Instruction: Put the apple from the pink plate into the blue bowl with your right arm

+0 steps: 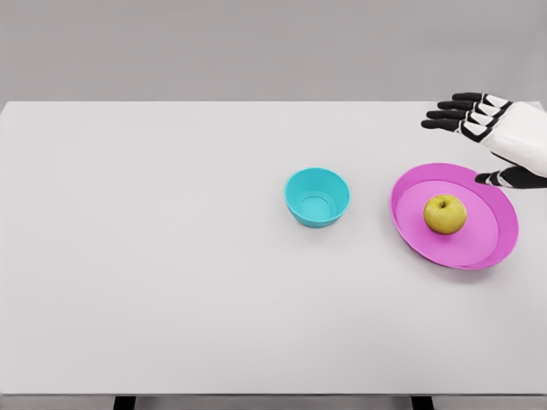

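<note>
A wide white bench (171, 256) fills most of the head view, with a plain grey wall behind it. Its left half carries nothing. Just right of the middle stands a small blue bowl (317, 196), upright, its inside bare. A little further right, apart from the bowl, lies a pink plate (491, 239), round and shallow. A yellow-green apple (445, 213) sits near the plate's centre, stem dimple facing up, resting on the plate alone.

At the upper right edge the right hand (500, 137) comes in from the picture's right. It has a white palm and black fingers (449, 114). The four fingers are stretched out and slightly spread, pointing left, above the bench behind the plate. The black thumb (508, 178) reaches down separately and shows over the plate's far right rim; whether it touches the rim cannot be told. The hand is wide open and holds nothing. It is up and to the right of the apple, not touching it.
</note>
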You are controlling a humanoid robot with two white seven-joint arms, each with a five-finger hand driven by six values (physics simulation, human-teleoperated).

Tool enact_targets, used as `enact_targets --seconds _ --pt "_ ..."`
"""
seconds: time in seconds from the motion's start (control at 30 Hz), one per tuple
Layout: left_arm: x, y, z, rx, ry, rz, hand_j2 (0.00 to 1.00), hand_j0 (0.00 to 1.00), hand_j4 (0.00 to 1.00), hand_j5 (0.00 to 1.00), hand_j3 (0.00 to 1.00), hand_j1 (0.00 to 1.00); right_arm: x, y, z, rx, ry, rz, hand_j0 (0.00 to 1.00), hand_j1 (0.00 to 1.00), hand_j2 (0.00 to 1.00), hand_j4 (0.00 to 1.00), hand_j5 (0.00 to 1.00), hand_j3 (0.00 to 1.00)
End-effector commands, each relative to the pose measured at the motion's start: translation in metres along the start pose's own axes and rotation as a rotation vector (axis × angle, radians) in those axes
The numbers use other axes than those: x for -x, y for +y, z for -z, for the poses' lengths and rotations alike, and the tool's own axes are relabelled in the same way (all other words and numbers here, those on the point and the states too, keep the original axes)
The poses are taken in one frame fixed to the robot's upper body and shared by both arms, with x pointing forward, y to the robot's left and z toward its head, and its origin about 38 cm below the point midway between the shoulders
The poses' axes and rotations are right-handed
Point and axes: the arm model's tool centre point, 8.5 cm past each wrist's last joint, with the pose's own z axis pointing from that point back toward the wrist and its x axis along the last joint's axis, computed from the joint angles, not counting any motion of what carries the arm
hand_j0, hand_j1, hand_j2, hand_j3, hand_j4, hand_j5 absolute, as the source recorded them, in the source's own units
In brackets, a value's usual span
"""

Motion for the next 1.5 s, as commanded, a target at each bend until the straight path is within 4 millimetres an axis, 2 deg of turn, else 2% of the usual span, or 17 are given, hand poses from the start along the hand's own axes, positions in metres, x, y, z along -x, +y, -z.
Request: enact_targets --seconds 0.0,0.17,0.23,0.3,0.33,0.4,0.43,0.57,0.63,0.77,0.87,1.0,1.17,1.23,1.47 --pt "0.000 0.000 0.000 0.000 0.000 0.000 1.00 1.00 1.00 1.00 1.00 1.00 0.002 0.001 -0.001 -0.003 0.005 0.008 1.00 1.00 1.00 1.00 1.00 1.00" --pt "0.000 0.000 0.000 0.000 0.000 0.000 1.00 1.00 1.00 1.00 1.00 1.00 0.013 -0.010 -0.021 -0.065 0.053 -0.027 1.00 1.00 1.00 1.00 1.00 1.00" --pt "0.000 0.000 0.000 -0.001 0.000 -0.002 1.00 1.00 1.00 1.00 1.00 1.00 0.025 -0.006 -0.030 -0.089 0.096 -0.023 1.00 1.00 1.00 1.00 1.00 1.00" --pt "0.000 0.000 0.000 0.001 0.000 0.000 1.00 1.00 1.00 1.00 1.00 1.00 0.026 0.006 -0.038 -0.145 0.109 -0.010 1.00 1.00 1.00 1.00 1.00 1.00" --pt "0.000 0.000 0.000 0.001 0.000 0.000 1.00 1.00 1.00 1.00 1.00 1.00 0.028 0.004 -0.042 -0.188 0.117 -0.022 1.00 1.00 1.00 1.00 1.00 1.00" --pt "0.000 0.000 0.000 0.000 0.000 0.000 1.00 1.00 1.00 1.00 1.00 1.00 0.029 0.019 -0.047 -0.404 0.122 -0.009 1.00 1.00 1.00 1.00 1.00 1.00" --pt "0.000 0.000 0.000 0.000 0.000 0.000 1.00 1.00 1.00 1.00 1.00 1.00 0.031 0.013 -0.051 -0.460 0.136 -0.024 1.00 1.00 1.00 1.00 1.00 1.00" --pt "0.000 0.000 0.000 0.000 0.000 0.000 1.00 1.00 1.00 1.00 1.00 1.00 0.032 0.016 -0.054 -0.550 0.141 -0.023 1.00 1.00 1.00 1.00 1.00 1.00" --pt "0.000 0.000 0.000 0.000 0.000 0.000 1.00 1.00 1.00 1.00 1.00 1.00 0.034 0.028 -0.046 -0.512 0.137 0.014 1.00 1.00 1.00 1.00 1.00 1.00" --pt "0.000 0.000 0.000 0.000 0.000 0.000 1.00 1.00 1.00 1.00 1.00 1.00 0.043 0.037 -0.039 -0.498 0.146 0.045 1.00 1.00 1.00 1.00 1.00 1.00" --pt "0.000 0.000 0.000 -0.001 0.000 -0.002 1.00 1.00 1.00 1.00 1.00 1.00 0.050 0.055 -0.006 -0.517 0.101 0.077 1.00 1.00 1.00 1.00 1.00 1.00" --pt "0.000 0.000 0.000 0.001 0.000 0.000 1.00 1.00 1.00 1.00 1.00 1.00 0.049 0.059 -0.004 -0.526 0.095 0.082 1.00 1.00 1.00 1.00 1.00 1.00" --pt "0.000 0.000 0.000 0.000 0.000 0.000 1.00 1.00 1.00 1.00 1.00 1.00 0.049 0.054 0.004 -0.502 0.088 0.076 1.00 1.00 1.00 1.00 1.00 1.00" --pt "0.000 0.000 0.000 0.000 0.000 0.000 1.00 1.00 1.00 1.00 1.00 1.00 0.047 0.061 0.013 -0.484 0.074 0.097 1.00 1.00 1.00 1.00 1.00 1.00" --pt "0.000 0.000 0.000 0.000 0.000 0.000 1.00 1.00 1.00 1.00 1.00 1.00 0.053 0.078 0.015 -0.489 0.088 0.146 1.00 1.00 1.00 1.00 1.00 1.00"
